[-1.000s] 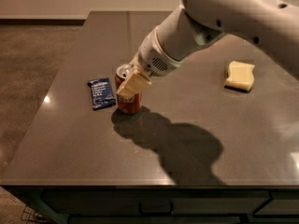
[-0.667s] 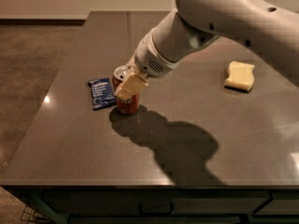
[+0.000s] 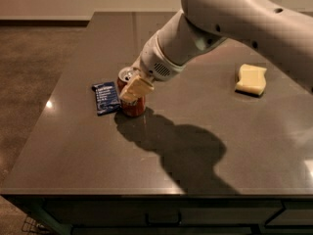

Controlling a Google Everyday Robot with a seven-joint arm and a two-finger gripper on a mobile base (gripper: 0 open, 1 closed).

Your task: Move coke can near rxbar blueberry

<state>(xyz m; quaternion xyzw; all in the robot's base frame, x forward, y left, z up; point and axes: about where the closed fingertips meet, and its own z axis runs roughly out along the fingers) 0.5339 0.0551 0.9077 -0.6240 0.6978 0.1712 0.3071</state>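
Note:
The coke can (image 3: 133,105) is red with a silver top and stands upright on the dark table (image 3: 195,131), left of centre. The rxbar blueberry (image 3: 106,97) is a flat dark blue wrapper lying just left of the can, almost touching it. My gripper (image 3: 133,84) reaches down from the upper right and is opening around the can's upper part. One pale finger (image 3: 137,88) lies across the can's front. The other finger is hidden behind the can.
A pale yellow sponge (image 3: 251,79) lies at the right side of the table. My arm casts a large shadow (image 3: 186,151) on the tabletop in front of the can. The table's left edge (image 3: 54,106) runs close to the bar, and the floor lies beyond it.
The gripper and the can have shifted slightly left, toward the blue bar. The bar and the sponge have not moved.

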